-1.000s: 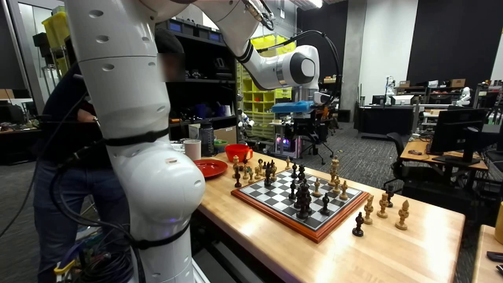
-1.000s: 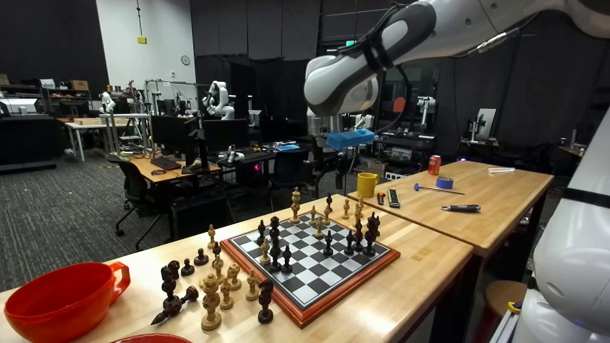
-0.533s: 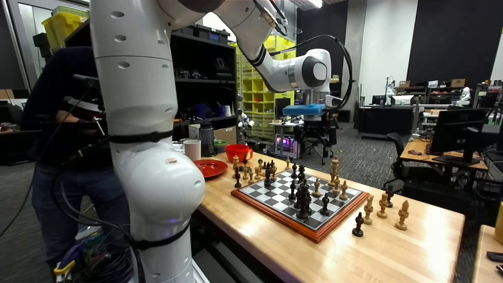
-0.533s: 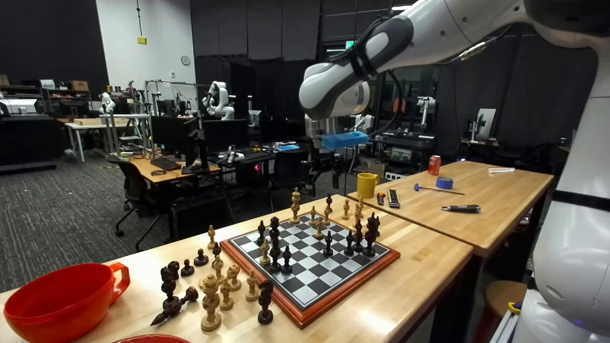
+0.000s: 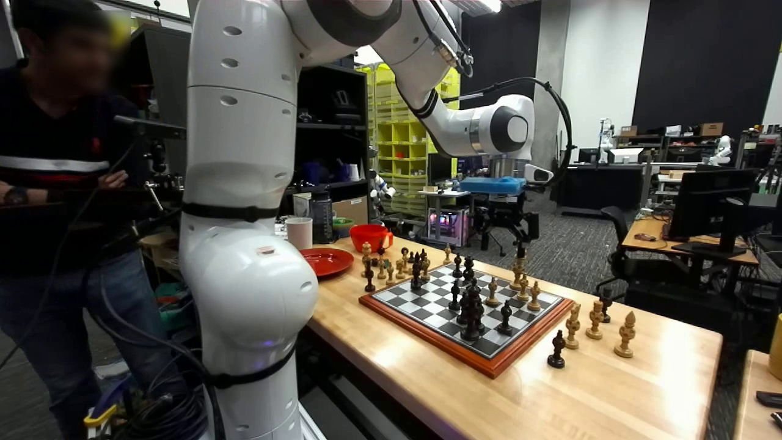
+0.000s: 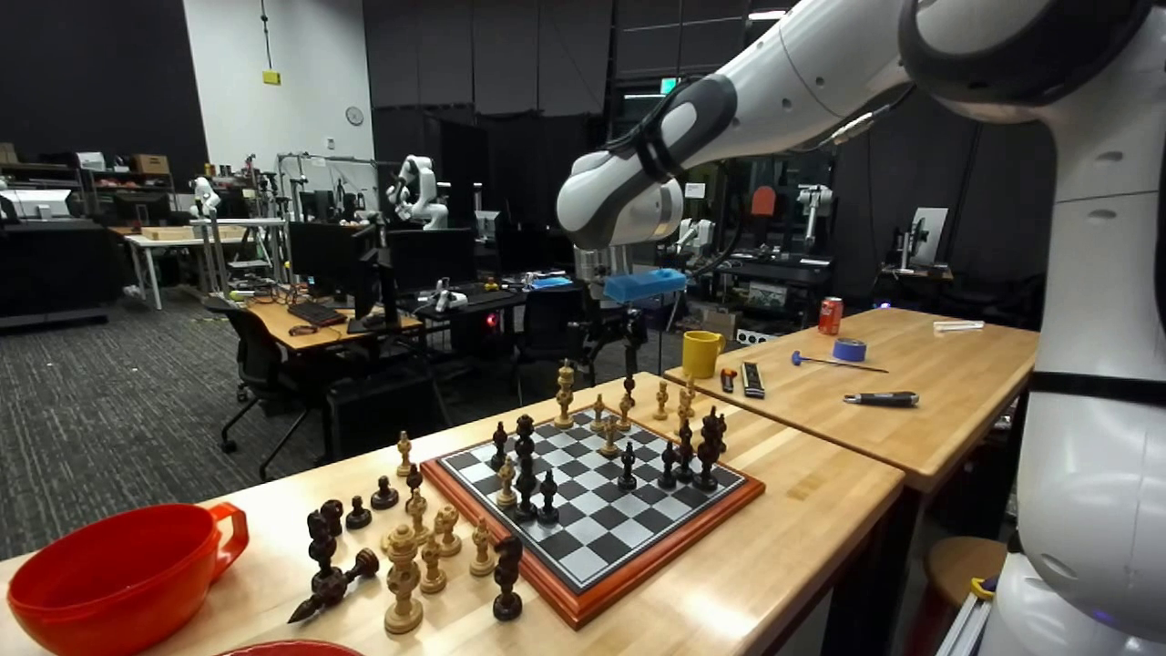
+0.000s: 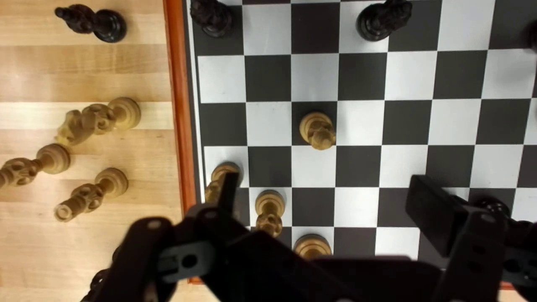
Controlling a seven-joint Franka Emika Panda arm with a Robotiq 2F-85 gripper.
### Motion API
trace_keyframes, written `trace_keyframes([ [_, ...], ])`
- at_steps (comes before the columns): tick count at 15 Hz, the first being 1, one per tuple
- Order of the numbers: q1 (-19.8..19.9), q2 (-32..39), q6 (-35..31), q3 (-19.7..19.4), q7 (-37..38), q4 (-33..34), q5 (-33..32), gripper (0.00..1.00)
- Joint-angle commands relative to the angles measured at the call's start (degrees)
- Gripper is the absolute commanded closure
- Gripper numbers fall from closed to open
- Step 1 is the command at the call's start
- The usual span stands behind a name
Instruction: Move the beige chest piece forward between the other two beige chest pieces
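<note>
On the chessboard (image 5: 421,324), a tall beige piece (image 5: 519,269) and two small beige pieces (image 5: 523,288) (image 5: 534,297) stand close together near one corner. Another small beige piece (image 5: 492,293) stands apart, further into the board; it also shows in the wrist view (image 7: 317,131). A further beige piece (image 6: 506,483) stands beside dark pieces near the opposite edge. My gripper (image 7: 331,195) is open and empty, above the board. In the wrist view one finger partly covers a small beige piece (image 7: 222,174), and the gripper body hides most of the tall one (image 7: 312,243).
Dark pieces (image 5: 470,318) stand in a cluster on the board. Beige pieces (image 5: 595,321) and a dark piece (image 5: 556,349) stand off the board on the table. More loose pieces, a red bowl (image 6: 118,574) and a red plate (image 5: 330,261) are at the other end.
My gripper has come lower, moving right in an exterior view that shows the arm's base up close and slightly left in an exterior view from across. The chess pieces have not moved.
</note>
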State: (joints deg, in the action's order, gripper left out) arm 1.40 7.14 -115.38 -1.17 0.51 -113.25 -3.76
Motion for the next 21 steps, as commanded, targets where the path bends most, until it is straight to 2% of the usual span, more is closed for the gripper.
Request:
trace_keyframes([
  [1,0.53,3.40,0.94,-0.30,-2.50,4.13,1.22,0.00],
  [20,2.01,14.57,1.95,-0.48,-6.25,13.44,1.15,0.00],
  [21,2.08,14.94,1.85,-0.42,-6.52,13.69,1.24,0.25],
])
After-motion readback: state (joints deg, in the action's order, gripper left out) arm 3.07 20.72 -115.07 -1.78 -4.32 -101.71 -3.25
